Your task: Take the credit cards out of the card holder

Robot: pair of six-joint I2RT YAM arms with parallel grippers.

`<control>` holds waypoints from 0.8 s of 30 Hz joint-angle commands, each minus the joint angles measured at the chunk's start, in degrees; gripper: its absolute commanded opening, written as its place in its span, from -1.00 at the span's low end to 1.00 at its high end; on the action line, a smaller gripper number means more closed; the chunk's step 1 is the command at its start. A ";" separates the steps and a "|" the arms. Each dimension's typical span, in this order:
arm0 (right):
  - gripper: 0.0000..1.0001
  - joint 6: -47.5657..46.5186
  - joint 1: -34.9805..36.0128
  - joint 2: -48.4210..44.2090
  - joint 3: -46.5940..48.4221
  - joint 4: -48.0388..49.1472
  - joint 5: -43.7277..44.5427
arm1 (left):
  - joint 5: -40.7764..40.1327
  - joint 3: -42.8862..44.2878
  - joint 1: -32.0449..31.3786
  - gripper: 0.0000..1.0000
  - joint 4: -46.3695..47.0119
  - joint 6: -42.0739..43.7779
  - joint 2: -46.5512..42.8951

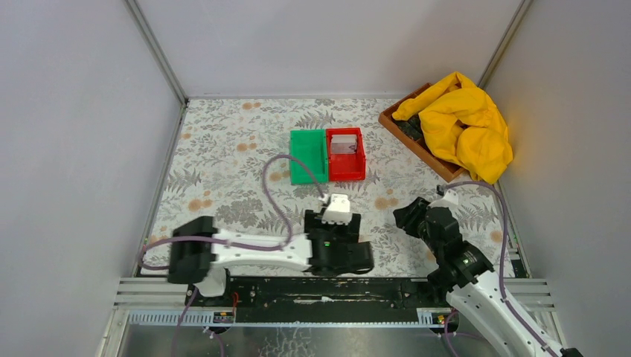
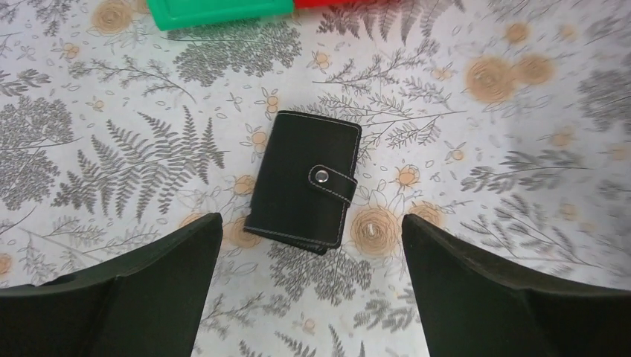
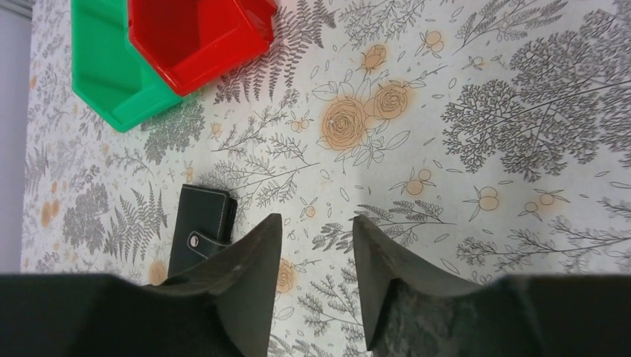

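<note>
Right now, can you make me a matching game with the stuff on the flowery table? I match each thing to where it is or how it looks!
Things:
1. card holder
2. red bin
3. yellow cloth
4. left gripper

Places or states:
A. heaped on the wooden tray at the far right
B. open wide, aimed at the black folder
C. snapped shut, lying flat on the table
D. right beside the green bin

Pairs: 1-C, 2-D, 3-A, 4-B
</note>
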 commanded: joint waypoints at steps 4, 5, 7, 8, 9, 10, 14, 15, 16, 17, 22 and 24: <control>-0.13 6.18 -0.13 -0.74 -6.39 14.39 -1.56 | -0.39 -20.31 -1.31 0.96 15.47 11.98 -28.97; -0.13 5.56 -0.11 -0.97 -6.47 16.64 -2.42 | 1.93 -23.65 -0.95 0.96 20.91 17.31 -34.45; -0.08 2.76 -0.18 0.21 -5.86 22.02 -4.07 | 4.66 -28.48 0.02 0.96 28.58 24.36 -45.27; -0.06 1.04 -0.17 1.99 -4.82 23.03 -4.35 | 5.52 -30.49 0.28 0.96 31.81 27.97 -49.31; -0.04 -1.06 -0.14 4.87 -3.18 23.62 -4.91 | 6.48 -32.38 0.84 0.95 35.60 34.58 -52.22; 0.02 -3.45 -0.11 7.86 -1.52 23.72 -5.92 | 7.63 -34.23 1.92 0.95 39.05 39.19 -54.71; 0.23 -10.88 -0.01 21.40 2.69 27.77 -10.95 | 15.52 -36.74 9.00 1.00 45.38 46.28 -54.17; 0.24 -11.99 0.30 23.84 2.69 29.60 -11.18 | 16.80 -36.61 10.58 1.00 45.60 46.20 -51.93; 0.23 -13.00 1.12 25.74 2.56 31.38 -11.04 | 18.46 -36.98 11.70 1.00 46.73 46.53 -49.69; 0.24 -14.34 2.11 27.45 2.43 33.17 -10.54 | 19.62 -37.83 12.64 1.00 48.81 47.03 -47.59; 0.23 -21.28 9.38 35.15 4.68 37.06 -4.25 | 35.48 -43.11 23.62 1.00 63.52 47.14 -39.04; 0.23 -21.96 11.45 36.77 4.91 38.84 -3.32 | 36.96 -43.76 25.90 1.00 67.24 46.96 -36.72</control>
